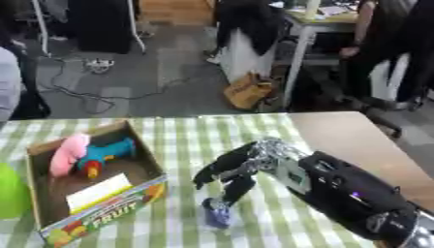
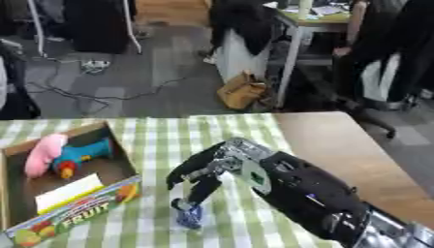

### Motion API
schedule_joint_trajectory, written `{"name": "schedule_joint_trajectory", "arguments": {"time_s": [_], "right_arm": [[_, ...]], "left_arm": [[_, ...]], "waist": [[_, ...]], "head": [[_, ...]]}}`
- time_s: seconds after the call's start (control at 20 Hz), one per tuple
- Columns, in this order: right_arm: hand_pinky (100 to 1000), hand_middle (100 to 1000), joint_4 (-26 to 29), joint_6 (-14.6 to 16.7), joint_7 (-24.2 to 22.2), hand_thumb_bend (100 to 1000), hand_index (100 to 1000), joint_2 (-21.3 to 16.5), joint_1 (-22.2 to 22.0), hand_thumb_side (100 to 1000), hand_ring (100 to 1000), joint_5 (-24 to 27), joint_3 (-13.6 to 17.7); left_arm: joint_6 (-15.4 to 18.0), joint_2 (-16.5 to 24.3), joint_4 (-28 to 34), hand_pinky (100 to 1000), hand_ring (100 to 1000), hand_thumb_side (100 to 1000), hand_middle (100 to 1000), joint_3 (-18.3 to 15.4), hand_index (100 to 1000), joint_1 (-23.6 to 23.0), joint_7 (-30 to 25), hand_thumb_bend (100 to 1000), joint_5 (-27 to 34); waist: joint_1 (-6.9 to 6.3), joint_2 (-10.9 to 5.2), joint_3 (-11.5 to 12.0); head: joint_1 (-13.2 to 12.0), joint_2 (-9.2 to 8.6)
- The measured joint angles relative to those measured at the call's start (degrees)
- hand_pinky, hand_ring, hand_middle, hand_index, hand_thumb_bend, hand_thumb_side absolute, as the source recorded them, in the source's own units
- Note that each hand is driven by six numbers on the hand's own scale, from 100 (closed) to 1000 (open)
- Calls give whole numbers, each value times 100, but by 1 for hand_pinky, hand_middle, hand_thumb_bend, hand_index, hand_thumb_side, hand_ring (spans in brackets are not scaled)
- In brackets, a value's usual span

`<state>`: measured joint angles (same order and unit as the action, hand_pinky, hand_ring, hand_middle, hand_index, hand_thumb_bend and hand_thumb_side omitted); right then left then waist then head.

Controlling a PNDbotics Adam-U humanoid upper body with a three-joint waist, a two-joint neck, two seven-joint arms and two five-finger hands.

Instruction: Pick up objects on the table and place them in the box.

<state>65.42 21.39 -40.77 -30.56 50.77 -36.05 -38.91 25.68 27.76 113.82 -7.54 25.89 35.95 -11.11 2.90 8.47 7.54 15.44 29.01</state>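
Pick phase: the black right hand, silver at the joints, is brought down from the lower right over a small blue-purple object lying on the green-and-white checked cloth of the worktop. Fingers are curled downward with the tips at or just above the object; contact cannot be confirmed, and nothing is seen lifted. What the object is cannot be made out beyond colour and a small lumpy shape.

The open cardboard box with the printed fruit front is placed to the left of the hand, near but apart from the object. Already inside: a pink soft-looking item against the far-left wall, a blue toy with a red-and-yellow end beside it, and a white card or paper leaning toward the front wall.

Next move, as judged: closure on the blue-purple object is needed, then a lift clear of the box's near wall, a leftward carry and a release over the free floor toward the box's front.

Writing: "FRUIT" is read on the box front in the right eye view, with fruit pictures beside it. No other text is legible.

A bright green rounded shape is cut by the left edge. The left hand is not seen
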Motion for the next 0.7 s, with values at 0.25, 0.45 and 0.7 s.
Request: {"name": "schedule_joint_trajectory", "arguments": {"time_s": [0.25,0.45,0.7], "right_arm": [[1000,1000,-49,27,46,241,1000,15,-115,1000,1000,-96,5],[1000,1000,-138,99,121,246,1000,69,-223,1000,1000,-281,36],[1000,1000,-329,254,330,248,1000,130,-390,1000,1000,-636,139]], "left_arm": [[0,0,0,875,915,1000,889,0,885,4,0,195,0],[0,0,0,875,915,1000,888,0,885,15,0,194,0],[1,0,0,874,915,1000,888,-1,885,24,1,194,0]], "waist": [[0,0,26],[0,1,51],[0,1,67]], "head": [[20,-2],[30,-44],[51,-73]]}}
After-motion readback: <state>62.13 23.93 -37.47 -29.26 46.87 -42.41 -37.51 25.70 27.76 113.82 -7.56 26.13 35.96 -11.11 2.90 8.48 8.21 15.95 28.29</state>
